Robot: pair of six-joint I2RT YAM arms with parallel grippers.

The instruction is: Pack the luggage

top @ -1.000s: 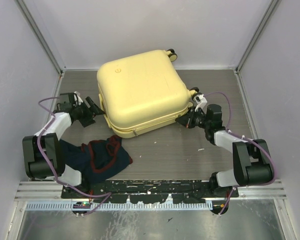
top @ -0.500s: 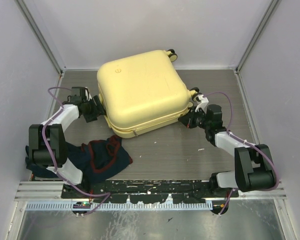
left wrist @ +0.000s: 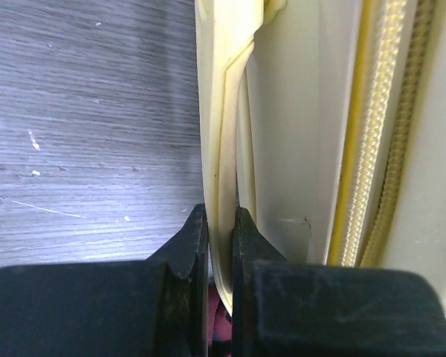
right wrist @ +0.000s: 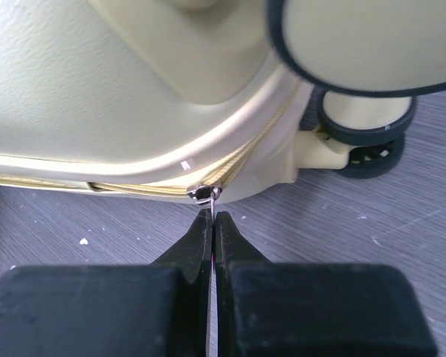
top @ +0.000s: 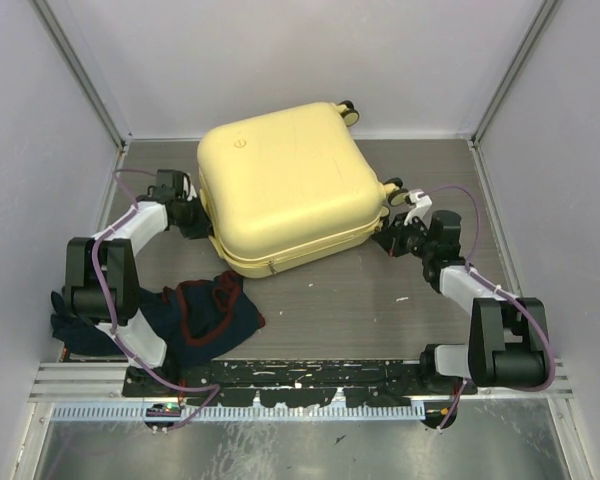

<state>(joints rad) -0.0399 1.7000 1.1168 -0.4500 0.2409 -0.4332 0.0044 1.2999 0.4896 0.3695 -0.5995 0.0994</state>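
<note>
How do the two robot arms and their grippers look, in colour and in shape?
Both the left arm and the right arm have chunky black joints joined by white links. A thin purple cable loops along each arm. The left gripper and the right gripper each have two matte black fingers, broad at the base and tapering to narrow tips.

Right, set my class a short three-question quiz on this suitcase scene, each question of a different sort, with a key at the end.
1. True or false: the luggage lies flat with its lid down.
2. The right arm's jaws are shut on: A) a wheel, B) the zipper pull, C) a sock.
3. Fill in: the dark clothing lies ____ the luggage.
Key: 1 true; 2 B; 3 outside.
</note>
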